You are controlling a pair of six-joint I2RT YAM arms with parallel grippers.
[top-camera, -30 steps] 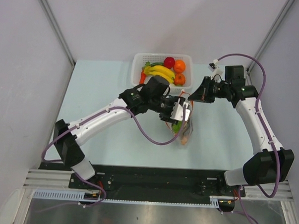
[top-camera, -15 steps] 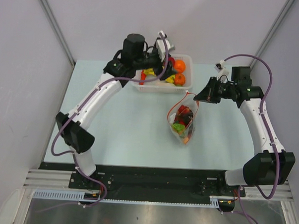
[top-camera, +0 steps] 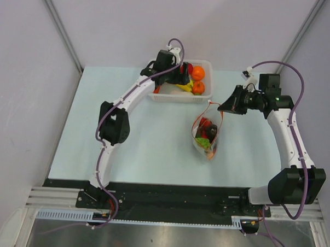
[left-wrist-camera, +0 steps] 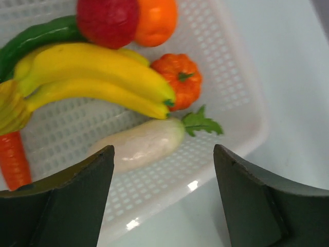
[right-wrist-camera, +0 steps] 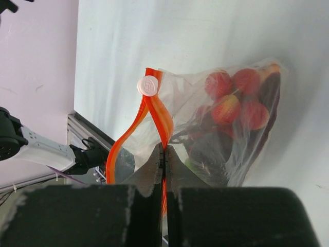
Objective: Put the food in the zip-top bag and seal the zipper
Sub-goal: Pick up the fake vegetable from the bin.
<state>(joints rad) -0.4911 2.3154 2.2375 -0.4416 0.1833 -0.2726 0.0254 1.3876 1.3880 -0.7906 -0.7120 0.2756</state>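
Note:
The clear zip-top bag point(top-camera: 205, 137) lies right of the table's middle with red berries point(right-wrist-camera: 234, 98), a green piece and other food inside. Its orange-red zipper point(right-wrist-camera: 154, 110) stands up as an open loop with a white slider point(right-wrist-camera: 147, 85). My right gripper point(right-wrist-camera: 163, 150) is shut on one side of that zipper strip, seen from above at the bag's top right point(top-camera: 219, 108). My left gripper point(left-wrist-camera: 163, 154) hangs open and empty over the near rim of the white basket point(left-wrist-camera: 247, 128), just above a white radish point(left-wrist-camera: 141, 144). Bananas point(left-wrist-camera: 92, 77) lie beyond it.
The basket point(top-camera: 205, 96) at the table's far edge also holds a red apple point(left-wrist-camera: 108, 20), an orange point(left-wrist-camera: 157, 20), a small orange pumpkin point(left-wrist-camera: 177, 85), a carrot point(left-wrist-camera: 13, 159) and a green vegetable point(left-wrist-camera: 36, 38). The left arm point(top-camera: 130, 97) stretches across the table's left half.
My left arm has swung from above the bag back to the basket, and its jaws have opened wide. The right gripper keeps its hold on the zipper, shifted slightly right.

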